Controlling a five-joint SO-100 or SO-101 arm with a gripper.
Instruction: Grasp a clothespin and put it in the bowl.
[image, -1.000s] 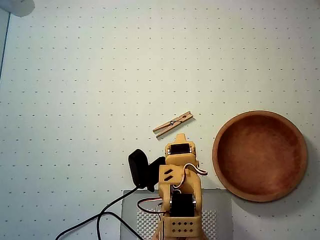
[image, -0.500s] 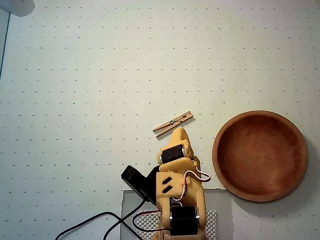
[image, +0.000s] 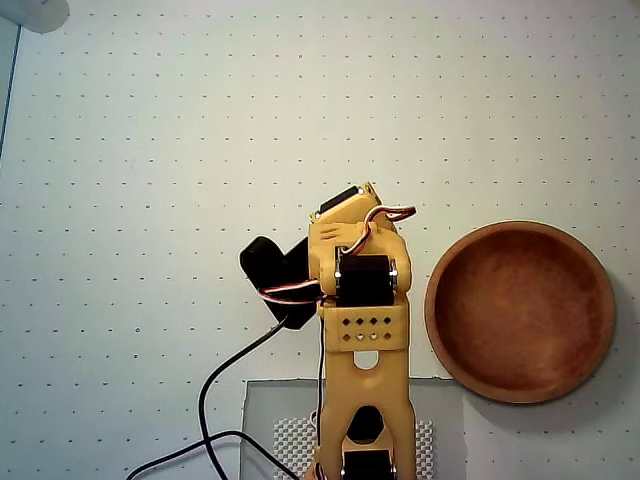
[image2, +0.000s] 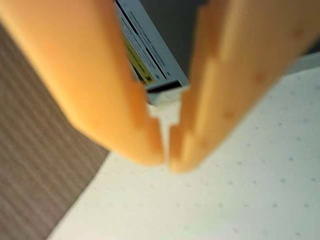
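Observation:
The reddish-brown wooden bowl (image: 520, 312) stands on the white dotted mat at the right of the overhead view, and its inside is bare. No clothespin shows in either view. The yellow arm (image: 362, 300) is folded over its base, just left of the bowl. In the wrist view my gripper (image2: 166, 162) fills the frame, its two orange fingers (image2: 115, 100) shut tip to tip with nothing between them, above the mat.
The white dotted mat (image: 150, 150) covers the table. A grey base plate (image: 262, 420) and a black cable (image: 215, 390) lie at the bottom of the overhead view. The wrist view shows a labelled box (image2: 145, 55) and a brown surface (image2: 35, 165) beyond the mat's edge.

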